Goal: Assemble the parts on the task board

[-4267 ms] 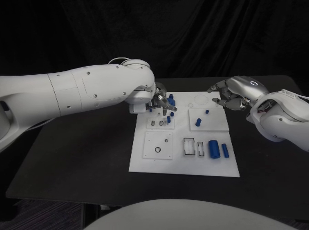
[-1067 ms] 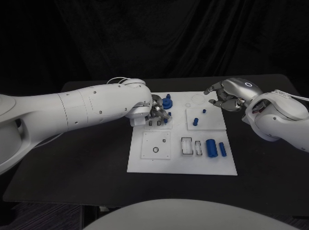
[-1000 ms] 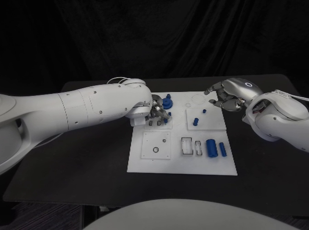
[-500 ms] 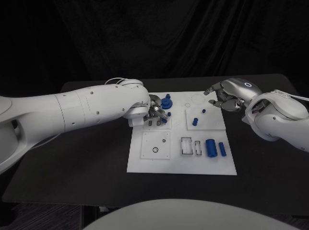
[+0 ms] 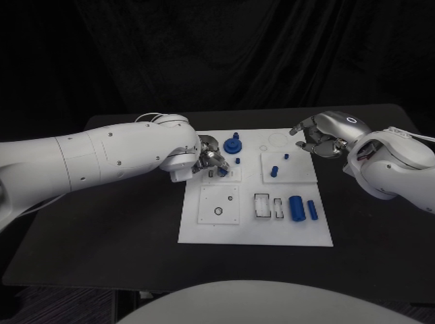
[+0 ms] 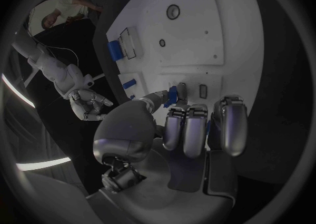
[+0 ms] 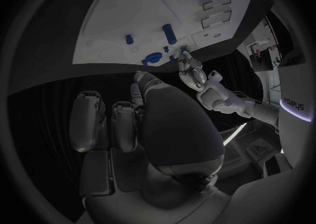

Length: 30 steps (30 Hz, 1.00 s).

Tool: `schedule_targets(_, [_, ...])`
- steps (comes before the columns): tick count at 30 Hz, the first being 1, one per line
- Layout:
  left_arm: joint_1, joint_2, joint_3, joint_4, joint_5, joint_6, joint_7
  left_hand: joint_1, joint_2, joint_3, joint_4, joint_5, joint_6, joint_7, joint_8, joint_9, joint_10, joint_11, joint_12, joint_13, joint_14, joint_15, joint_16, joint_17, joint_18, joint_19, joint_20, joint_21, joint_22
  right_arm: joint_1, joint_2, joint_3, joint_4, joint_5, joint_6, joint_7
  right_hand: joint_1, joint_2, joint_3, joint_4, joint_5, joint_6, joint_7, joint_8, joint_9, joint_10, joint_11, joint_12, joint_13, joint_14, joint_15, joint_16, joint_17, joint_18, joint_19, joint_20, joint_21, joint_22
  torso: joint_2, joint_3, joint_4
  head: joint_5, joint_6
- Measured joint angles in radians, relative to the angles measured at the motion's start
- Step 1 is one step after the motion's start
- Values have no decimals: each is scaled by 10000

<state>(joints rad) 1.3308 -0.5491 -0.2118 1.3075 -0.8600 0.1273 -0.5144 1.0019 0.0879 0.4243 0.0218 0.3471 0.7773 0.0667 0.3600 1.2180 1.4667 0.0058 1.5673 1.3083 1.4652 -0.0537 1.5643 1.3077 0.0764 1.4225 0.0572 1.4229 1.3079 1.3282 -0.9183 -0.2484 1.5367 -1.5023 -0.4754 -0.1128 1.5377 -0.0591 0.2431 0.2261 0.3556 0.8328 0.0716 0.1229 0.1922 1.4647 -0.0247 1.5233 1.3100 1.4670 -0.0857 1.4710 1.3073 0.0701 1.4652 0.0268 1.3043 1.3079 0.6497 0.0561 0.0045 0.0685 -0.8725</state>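
Left hand [image 5: 210,162] pinches a small blue part [image 6: 173,95] over the task board [image 5: 257,229].

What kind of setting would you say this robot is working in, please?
Most likely a robotics lab test bench. A white task board with cut-out slots and small blue parts lies on a black table, against a dark curtain backdrop, with the left hand pinching one blue part and the right hand hovering beside it.

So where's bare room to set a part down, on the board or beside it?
On the task board, the strip nearest the robot, below the large blue cylinder, is bare. So is the black table off the board's left edge. The board's far left is crowded: the left hand holds a small blue part there.
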Motion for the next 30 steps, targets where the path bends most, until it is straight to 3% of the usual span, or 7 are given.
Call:
schedule_targets(6, [0,-322,0,268,-1,-118,-18,-12,12,0,0,0,37,31,0,3,0,0,0,0,0,0,0,-1,0,0,0,0,-1,-4,-28,0,-8,90,67,-35,-15,12,2,2,0,28,28,0,-9,0,0,24,1,0,0,-4,0,0,0,0,-33,-1,-1,-2,2,56,0])
schedule_targets(15, [0,-406,-1,334,-2,-163,-39,-130,23,55,56,-163,38,32,-60,63,0,0,0,0,0,1,0,-1,0,0,0,-37,-1,-48,-41,-1,-8,155,152,-65,-106,25,27,28,0,28,28,-37,-19,0,0,-20,8,0,0,-37,0,0,0,0,-33,-2,-3,4,27,99,0])
schedule_targets(18, [-1,-408,-3,317,-2,-162,-41,-170,-16,82,88,-330,38,32,-115,91,0,0,0,0,0,1,0,-2,0,0,0,-37,-1,-49,-39,-1,-5,165,172,-73,-106,25,27,27,0,28,27,-37,-19,0,0,-20,8,0,0,-37,0,0,0,0,-33,-2,-3,4,28,99,0])
schedule_targets(23, [-11,-341,-2,111,-2,-155,-47,-394,25,-24,360,-923,93,46,-259,198,0,0,0,0,0,1,0,-2,0,0,0,-74,-2,-54,-36,-1,-6,175,218,-94,-106,24,55,56,0,27,28,-37,-19,0,0,-19,7,0,0,-37,0,0,0,0,-33,-3,-1,2,19,142,0])
schedule_targets(30, [-140,-314,2,16,-4,-159,-43,-487,12,-115,475,-1085,95,42,-336,205,0,0,0,0,0,2,0,-2,0,0,0,-74,-3,-62,-33,-1,-13,186,275,-116,-107,25,55,56,9,28,28,-36,-28,0,0,-15,4,0,0,-37,0,0,0,0,-33,-4,4,2,1,139,0])
